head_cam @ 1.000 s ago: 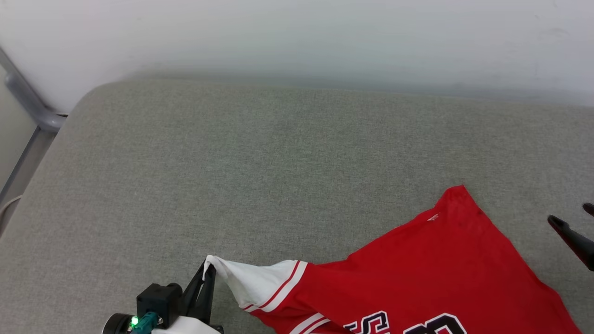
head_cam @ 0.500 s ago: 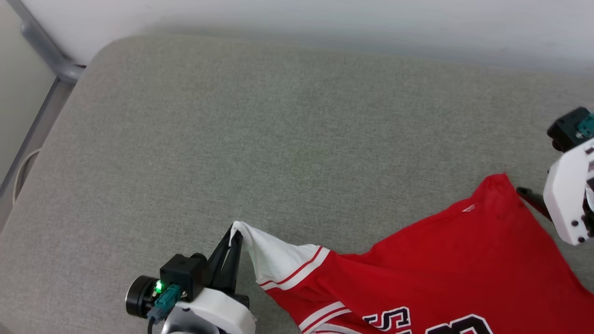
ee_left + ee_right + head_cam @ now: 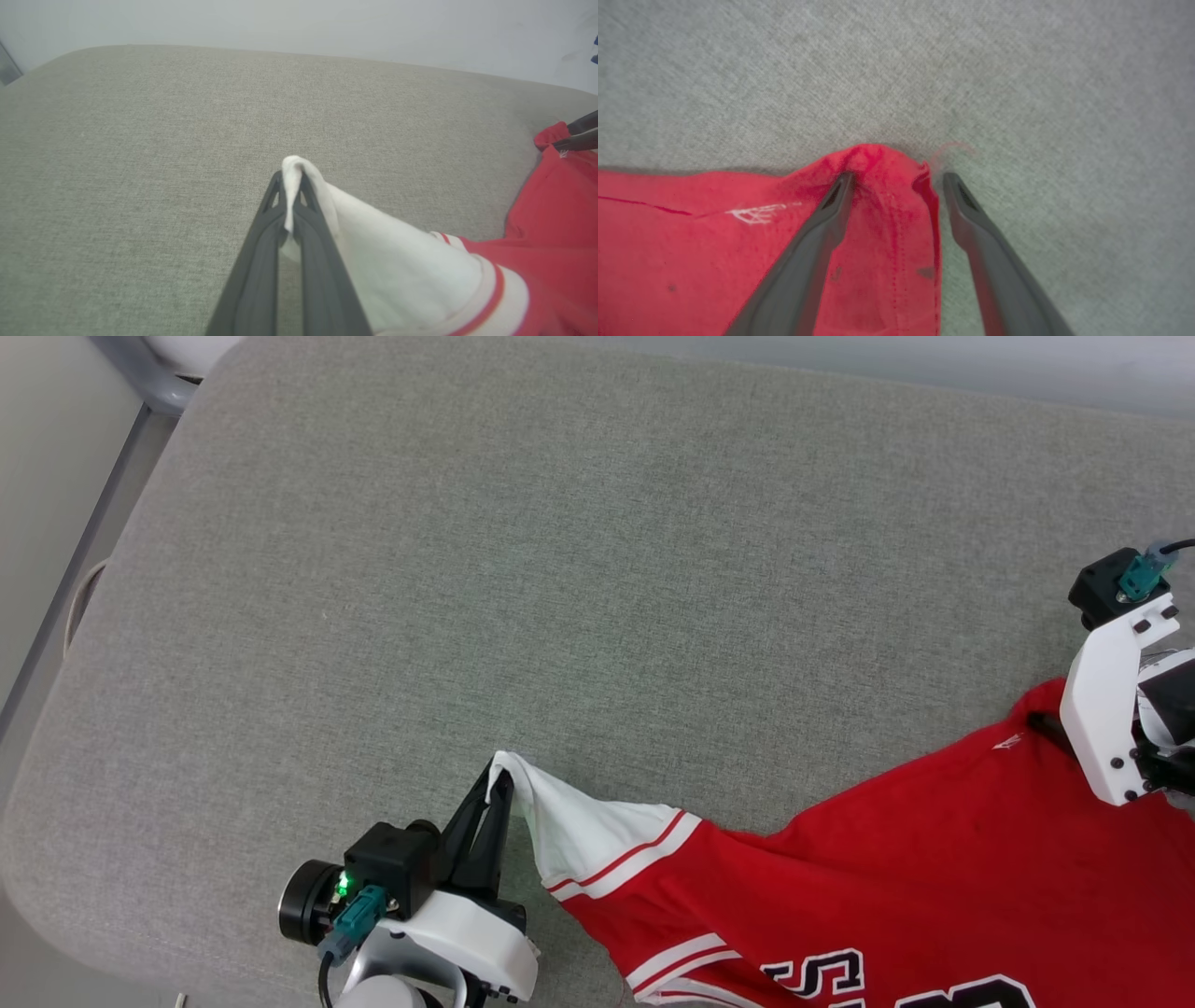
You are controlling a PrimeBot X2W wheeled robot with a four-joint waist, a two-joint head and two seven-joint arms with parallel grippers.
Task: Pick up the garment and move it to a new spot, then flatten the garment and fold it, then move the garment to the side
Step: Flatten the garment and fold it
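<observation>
Garment (image 3: 934,868) sprawled on near right part of grey cushion (image 3: 560,569), red body mostly flat, black lettering at near edge. My left pincer (image 3: 292,179) pressed tight on white sleeve tip, holding it up off cushion. Right pincer (image 3: 896,179) spread wide, aimed down at far red corner: one finger over fabric, other over bare cushion just beside hem. Grey rail (image 3: 159,394) past cushion's far left corner.

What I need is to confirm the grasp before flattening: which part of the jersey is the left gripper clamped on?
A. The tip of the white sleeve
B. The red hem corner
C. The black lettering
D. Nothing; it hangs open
A: in the left wrist view the left gripper is shut, with the bunched tip of the white sleeve of the jersey pinched between its fingers.
</observation>
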